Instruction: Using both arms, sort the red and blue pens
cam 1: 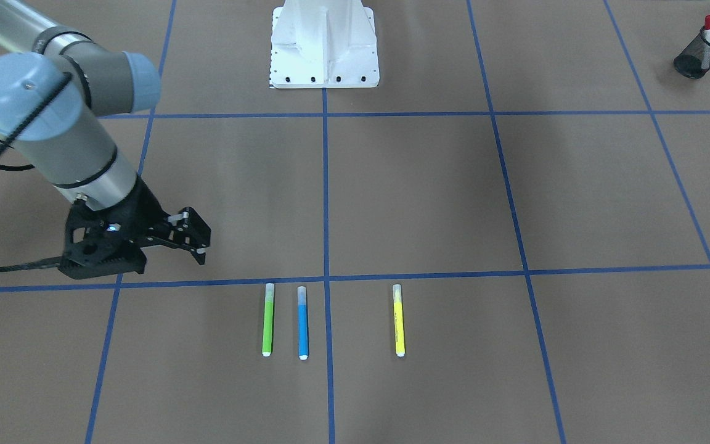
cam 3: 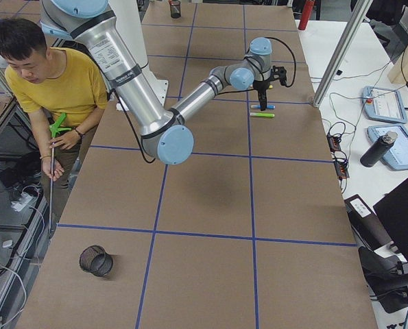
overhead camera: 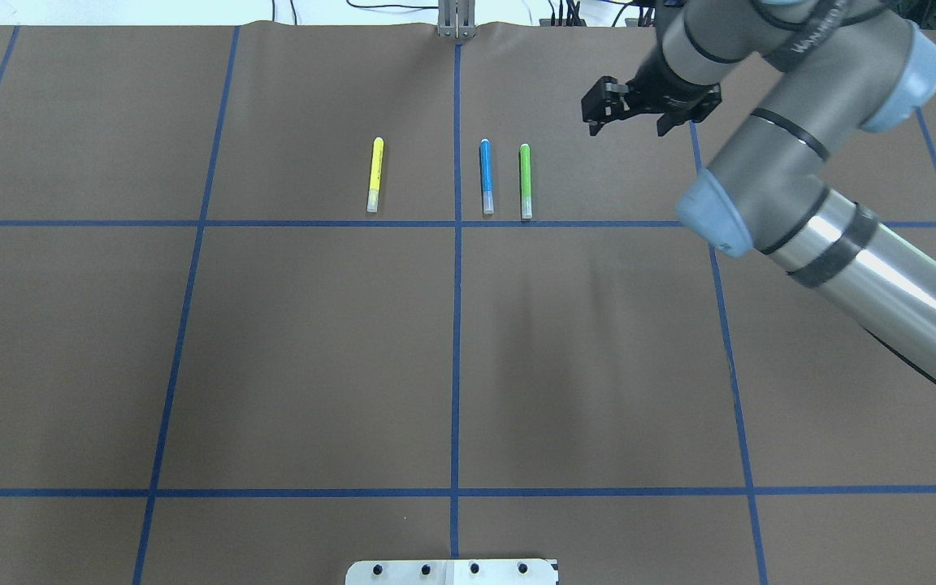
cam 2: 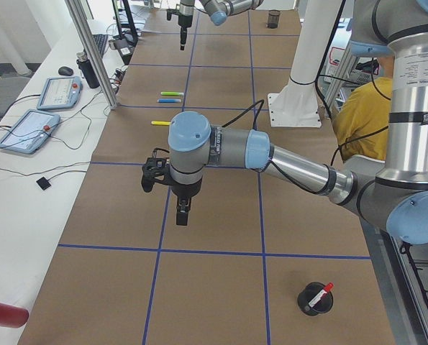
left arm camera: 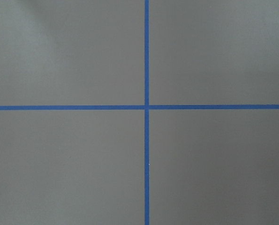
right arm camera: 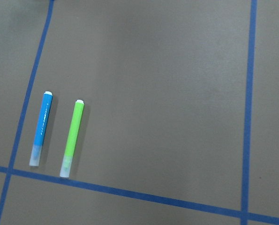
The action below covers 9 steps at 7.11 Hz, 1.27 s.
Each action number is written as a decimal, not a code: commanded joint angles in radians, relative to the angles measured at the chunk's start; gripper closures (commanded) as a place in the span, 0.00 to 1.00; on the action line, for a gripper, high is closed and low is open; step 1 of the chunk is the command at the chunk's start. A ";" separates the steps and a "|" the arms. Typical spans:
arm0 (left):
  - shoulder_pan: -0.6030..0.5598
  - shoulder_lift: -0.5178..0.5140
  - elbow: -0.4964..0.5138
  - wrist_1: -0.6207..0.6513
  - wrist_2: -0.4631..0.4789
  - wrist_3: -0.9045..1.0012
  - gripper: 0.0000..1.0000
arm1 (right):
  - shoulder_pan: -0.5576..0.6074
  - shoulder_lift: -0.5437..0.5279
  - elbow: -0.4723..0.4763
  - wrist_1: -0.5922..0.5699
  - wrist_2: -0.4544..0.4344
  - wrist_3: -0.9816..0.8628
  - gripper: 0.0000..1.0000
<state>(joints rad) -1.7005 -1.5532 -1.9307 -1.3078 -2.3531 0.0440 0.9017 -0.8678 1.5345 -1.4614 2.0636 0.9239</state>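
Note:
The blue pen lies on the brown table between a green marker and a yellow marker; the overhead view shows the blue pen as well. The red pen stands in a black mesh cup at the table's end on my left. My right gripper hovers open and empty, beyond and to the right of the green marker. The right wrist view shows the blue pen beside the green marker. My left gripper hangs over bare table; it is open.
A white bolted pedestal stands at the robot's edge of the table. A second, empty mesh cup sits at the table's end on my right. A person in a yellow shirt stands beside the robot. Blue tape lines grid the table.

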 commanded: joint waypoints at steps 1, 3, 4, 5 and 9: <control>0.001 0.001 0.001 -0.005 0.000 0.002 0.00 | -0.053 0.220 -0.269 -0.036 -0.016 0.062 0.02; 0.001 0.002 0.012 -0.005 0.000 0.005 0.00 | -0.093 0.266 -0.350 -0.036 -0.013 0.064 0.02; 0.001 0.002 0.025 -0.022 0.000 0.005 0.00 | -0.127 0.317 -0.416 -0.034 -0.020 0.105 0.02; 0.001 0.002 0.042 -0.042 0.000 0.007 0.00 | -0.144 0.364 -0.472 -0.027 -0.026 0.137 0.02; 0.001 0.001 0.052 -0.044 0.000 0.007 0.00 | -0.194 0.360 -0.557 0.108 -0.083 0.199 0.28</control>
<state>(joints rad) -1.6997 -1.5530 -1.8839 -1.3500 -2.3531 0.0506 0.7202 -0.5048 0.9961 -1.3811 1.9950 1.1229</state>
